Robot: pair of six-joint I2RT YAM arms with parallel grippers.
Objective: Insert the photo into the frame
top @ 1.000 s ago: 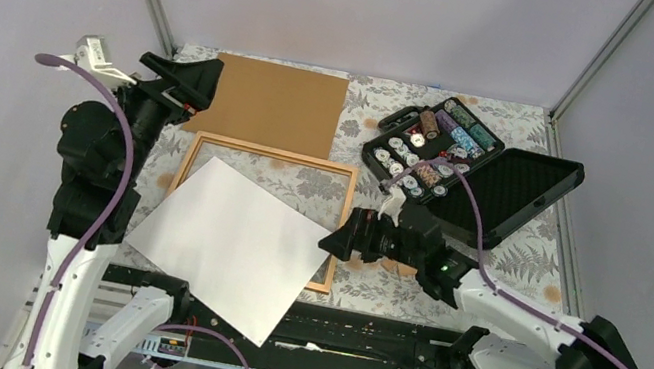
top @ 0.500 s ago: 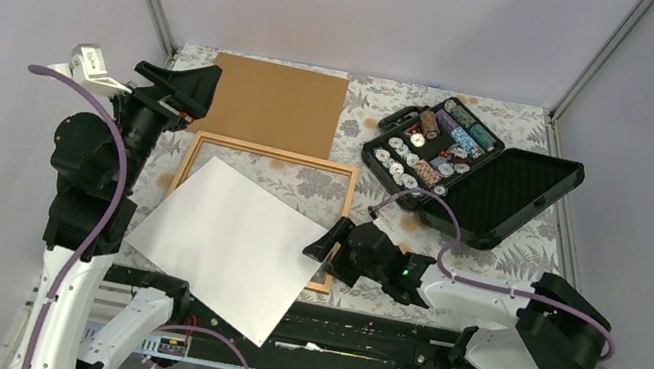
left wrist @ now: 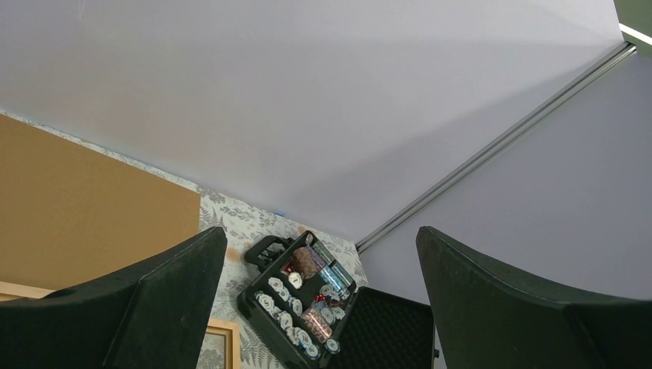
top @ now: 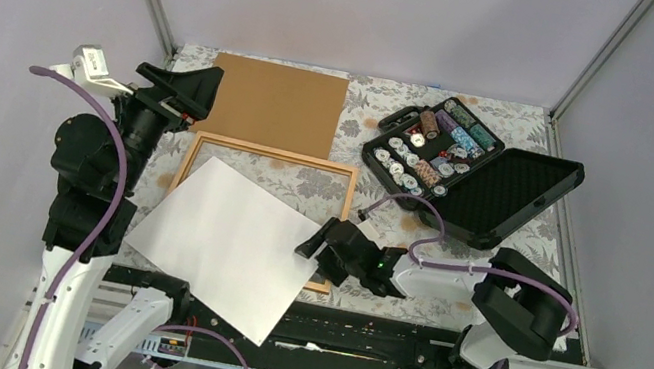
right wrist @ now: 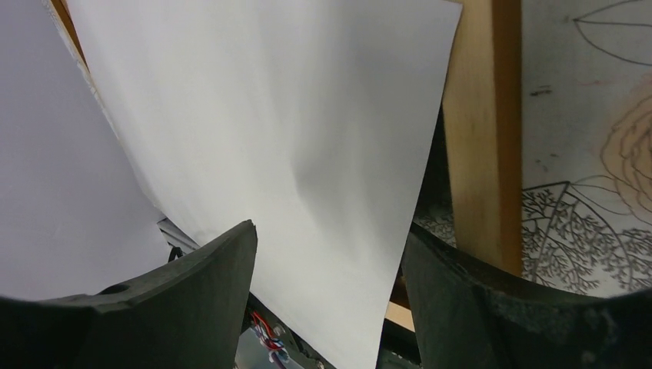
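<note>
The photo (top: 226, 243) lies white back up, skewed across the near left part of the frame (top: 273, 151) and overhanging the table's near edge. The frame is a thin tan wooden border lying flat on the floral cloth. My right gripper (top: 311, 243) is open and low at the photo's right edge. In the right wrist view the photo's edge (right wrist: 292, 138) runs between the two spread fingers of the right gripper (right wrist: 327, 238), with the frame's rail (right wrist: 480, 131) just beside it. My left gripper (top: 188, 84) is open and empty, raised at the far left; it also shows in the left wrist view (left wrist: 323, 254).
A plain brown backing board (top: 276, 103) lies behind the frame. An open black case of poker chips (top: 468, 169) sits at the back right, also in the left wrist view (left wrist: 307, 307). A metal rail (top: 357, 337) runs along the near edge.
My right gripper has dropped lower and moved left, from beside the frame's right rail to the photo's right edge. The left arm has barely shifted. The photo has not moved.
</note>
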